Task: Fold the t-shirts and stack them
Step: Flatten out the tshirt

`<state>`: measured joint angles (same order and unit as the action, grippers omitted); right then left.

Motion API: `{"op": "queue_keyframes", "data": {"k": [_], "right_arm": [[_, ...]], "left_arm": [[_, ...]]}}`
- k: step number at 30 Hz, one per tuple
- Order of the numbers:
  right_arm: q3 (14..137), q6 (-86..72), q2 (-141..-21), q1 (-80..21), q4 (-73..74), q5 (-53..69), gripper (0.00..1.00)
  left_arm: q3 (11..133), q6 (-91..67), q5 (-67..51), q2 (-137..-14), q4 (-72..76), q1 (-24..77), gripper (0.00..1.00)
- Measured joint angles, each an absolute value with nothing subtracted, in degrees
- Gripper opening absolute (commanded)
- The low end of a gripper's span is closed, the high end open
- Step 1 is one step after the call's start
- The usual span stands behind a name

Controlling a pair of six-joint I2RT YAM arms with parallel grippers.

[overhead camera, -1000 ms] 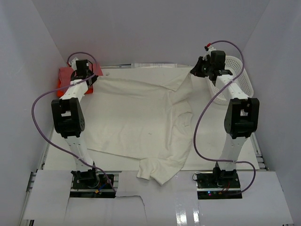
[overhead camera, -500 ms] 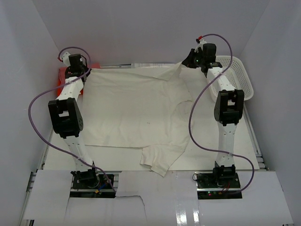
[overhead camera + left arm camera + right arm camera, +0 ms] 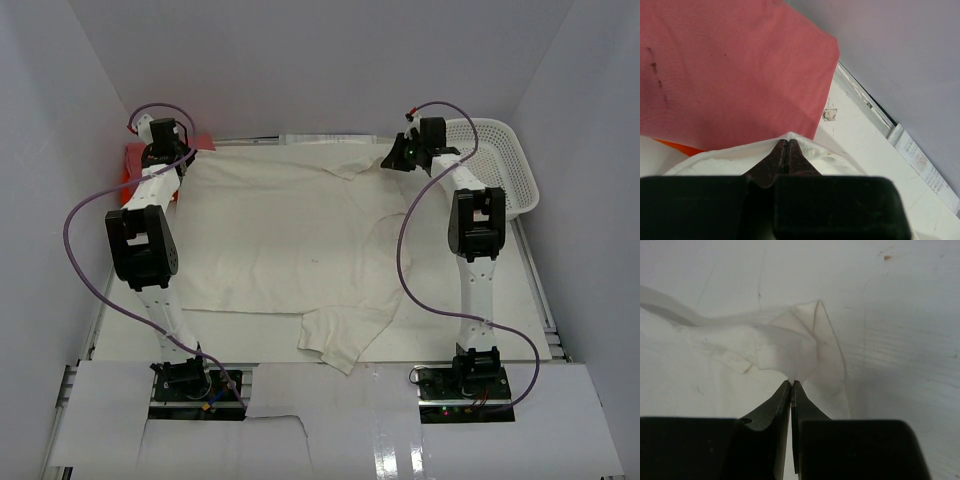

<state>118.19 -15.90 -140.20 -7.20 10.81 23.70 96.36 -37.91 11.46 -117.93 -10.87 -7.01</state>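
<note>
Two of the three shirts are looking finished already: the pink-red t-shirt [image 3: 730,65] is lying folded on top of the orange t-shirt [image 3: 687,147], of which only a thin edge is peeking out, and the pair is sitting well apart from the white mesh basket [image 3: 510,175], across the table from it on the robot's left.

The cream t-shirt [image 3: 300,240] is filling the stretch between that pile and the basket. It is lying opened out and mostly flat, with no fold in it yet. The sleeve on the side nearer the arm bases is sticking out crumpled, diagonally away from the basket.

Both arms are reaching to the shirt's far edge. The left gripper [image 3: 786,142] is pinching the far corner farthest from the basket, jaws pressed together on the cream hem, right at the edge of the pink-red shirt. The right gripper [image 3: 791,383] is clamping the opposite far corner, just beside the basket, with a small peak of thin cloth rising from its closed tips.

Judging from this layout, roughly two thirds of the job is done. The cream shirt is being spread out rather than folded, so what is remaining is smoothing the loose sleeve, making the folds, and setting the result on the pile opposite the basket.
</note>
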Motion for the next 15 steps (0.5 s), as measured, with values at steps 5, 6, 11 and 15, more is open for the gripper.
{"op": "queue_keyframes", "data": {"k": [5, 6, 11, 15], "right_arm": [[117.38, -15.92, -140.55, -8.05, 12.82, 23.7, 0.08], [117.69, -15.92, -140.64, -8.29, 13.39, 23.73, 0.08], [118.45, -15.86, -140.86, -9.34, 15.84, 22.59, 0.08], [118.43, -15.84, -140.86, -10.07, 18.79, 20.64, 0.08]], "left_arm": [[96.03, -37.67, 11.44, -117.93, -10.46, -6.98, 0.0], [95.98, -37.5, 11.46, -117.93, -10.39, -6.94, 0.0], [95.94, -36.97, 11.51, -117.93, -9.98, -6.5, 0.0], [95.31, -36.42, 11.92, -117.93, -9.28, -5.76, 0.0]]}}
